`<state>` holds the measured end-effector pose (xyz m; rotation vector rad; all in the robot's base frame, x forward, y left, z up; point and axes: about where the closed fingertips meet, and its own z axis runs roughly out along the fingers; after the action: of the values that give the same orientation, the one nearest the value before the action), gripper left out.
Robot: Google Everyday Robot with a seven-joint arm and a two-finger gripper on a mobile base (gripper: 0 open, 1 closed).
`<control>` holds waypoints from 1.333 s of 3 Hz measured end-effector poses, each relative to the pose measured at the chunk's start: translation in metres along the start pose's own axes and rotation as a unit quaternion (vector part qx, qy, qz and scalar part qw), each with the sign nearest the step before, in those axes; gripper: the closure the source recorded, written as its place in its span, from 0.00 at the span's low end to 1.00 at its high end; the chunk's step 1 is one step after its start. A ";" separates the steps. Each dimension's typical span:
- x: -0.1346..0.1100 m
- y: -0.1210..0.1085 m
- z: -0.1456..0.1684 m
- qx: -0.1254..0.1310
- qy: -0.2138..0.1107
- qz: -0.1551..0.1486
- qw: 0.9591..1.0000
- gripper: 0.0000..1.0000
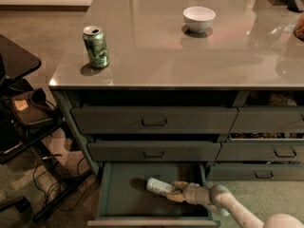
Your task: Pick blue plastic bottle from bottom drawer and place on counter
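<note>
Inside the bottom drawer (pixel 122 196), the gripper (pixel 172 192) is clamped on the blue plastic bottle (pixel 157 185); lifting it to the bench (pixel 156 56) remains.

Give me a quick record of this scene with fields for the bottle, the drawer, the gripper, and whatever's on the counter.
bottle: blue plastic bottle on its side inside the drawer, not yet on the counter
drawer: bottom drawer pulled open; the two drawers above it are closed
gripper: gripper reaches into the open drawer, at the bottle's right end
counter: counter holds a green can upright near the left front and a white bowl farther back
</note>
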<state>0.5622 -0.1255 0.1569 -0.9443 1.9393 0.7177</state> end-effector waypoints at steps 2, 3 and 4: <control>-0.017 -0.078 -0.178 0.038 -0.005 -0.016 0.999 1.00; -0.030 -0.108 -0.311 0.120 0.034 -0.034 0.992 1.00; -0.049 -0.112 -0.423 0.193 0.096 -0.038 0.976 1.00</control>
<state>0.4882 -0.4922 0.3886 -0.8612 2.0971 0.1943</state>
